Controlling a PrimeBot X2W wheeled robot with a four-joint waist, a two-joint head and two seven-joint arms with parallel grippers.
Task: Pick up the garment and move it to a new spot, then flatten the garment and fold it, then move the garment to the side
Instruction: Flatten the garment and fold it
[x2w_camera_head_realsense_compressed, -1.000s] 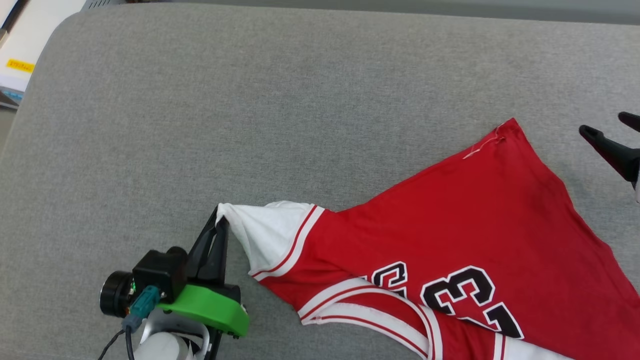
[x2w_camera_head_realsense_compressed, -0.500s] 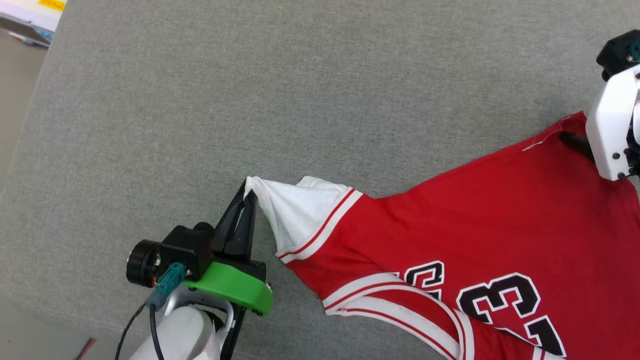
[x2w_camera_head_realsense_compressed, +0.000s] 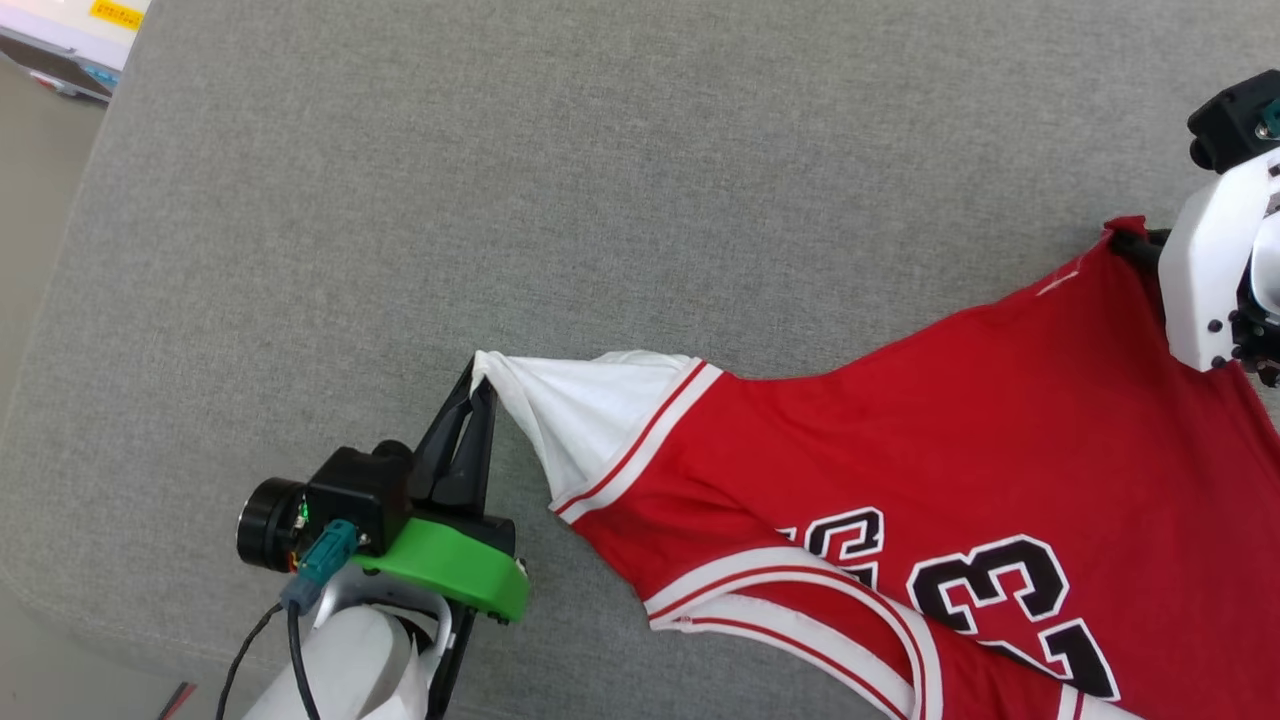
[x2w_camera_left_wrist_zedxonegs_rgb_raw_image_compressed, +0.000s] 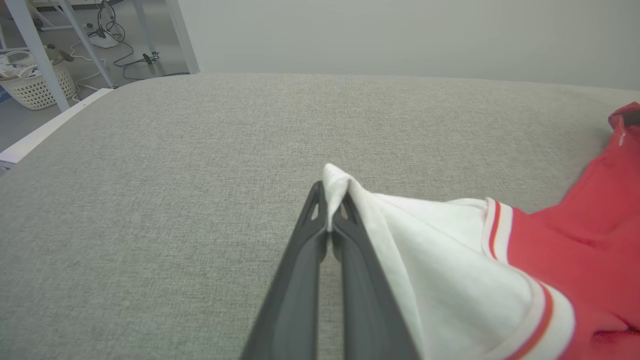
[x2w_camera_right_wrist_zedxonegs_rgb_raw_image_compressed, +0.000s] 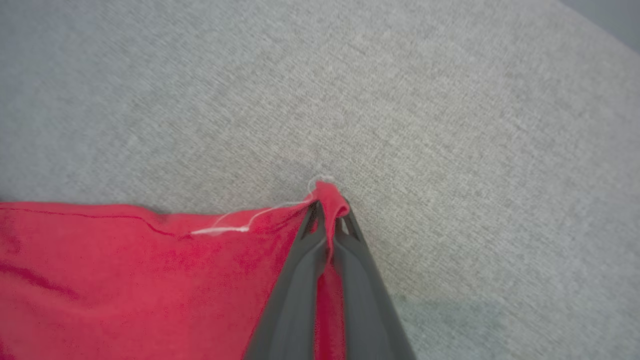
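Observation:
The garment (x2w_camera_head_realsense_compressed: 900, 440) is a red jersey with white sleeves, striped trim and a black "23". It lies stretched across the grey cushion (x2w_camera_head_realsense_compressed: 600, 200), from lower middle to the right edge. My left gripper (x2w_camera_head_realsense_compressed: 478, 378) is shut on the tip of the white sleeve (x2w_camera_left_wrist_zedxonegs_rgb_raw_image_compressed: 425, 250), seen up close with my left gripper (x2w_camera_left_wrist_zedxonegs_rgb_raw_image_compressed: 330, 192) pinching the cloth. My right gripper (x2w_camera_right_wrist_zedxonegs_rgb_raw_image_compressed: 327, 202) is shut on the red hem corner (x2w_camera_right_wrist_zedxonegs_rgb_raw_image_compressed: 327, 192), where a loose white thread hangs. In the head view that corner (x2w_camera_head_realsense_compressed: 1125, 228) sits at the white right wrist housing (x2w_camera_head_realsense_compressed: 1205, 280).
The cushion's left edge (x2w_camera_head_realsense_compressed: 70, 300) drops to the floor near my left arm. Beyond the cushion in the left wrist view stand white table legs (x2w_camera_left_wrist_zedxonegs_rgb_raw_image_compressed: 37, 55), a wicker basket (x2w_camera_left_wrist_zedxonegs_rgb_raw_image_compressed: 37, 90) and cables. Bare grey fabric stretches behind the garment.
My right gripper has come in over the red hem corner and shut on it. The head camera has shifted. The left gripper keeps its hold on the sleeve.

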